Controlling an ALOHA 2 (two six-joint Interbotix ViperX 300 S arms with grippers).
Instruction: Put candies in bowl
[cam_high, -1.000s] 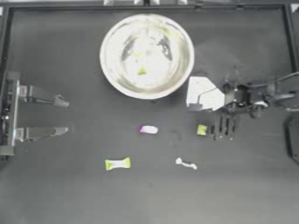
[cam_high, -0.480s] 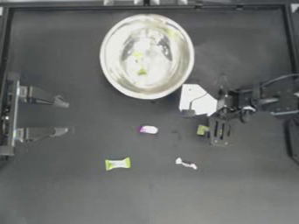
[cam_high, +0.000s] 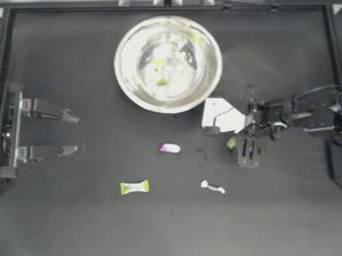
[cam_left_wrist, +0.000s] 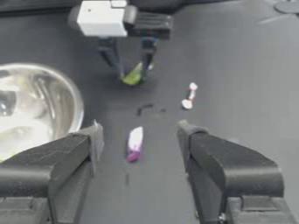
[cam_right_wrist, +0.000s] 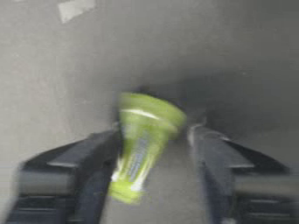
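We see the right gripper (cam_right_wrist: 153, 140) low over the dark table (cam_high: 80, 220), its jaws widely parted around a small yellow-green wrapped candy (cam_right_wrist: 142, 144) that stands tilted between them, touching one jaw. The large shiny silvery metal bowl (cam_high: 167, 63) sits well apart beyond those jaws, with a yellow-green candy inside. The left gripper (cam_left_wrist: 139, 144) waits at the table's left edge, jaws wide, a purple-and-white candy (cam_left_wrist: 134, 143) lying ahead between them.

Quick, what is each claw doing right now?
Left claw: open, empty, parked at the table's left side.
Right claw: around a yellow-green candy; whether it grips yet cannot be told.
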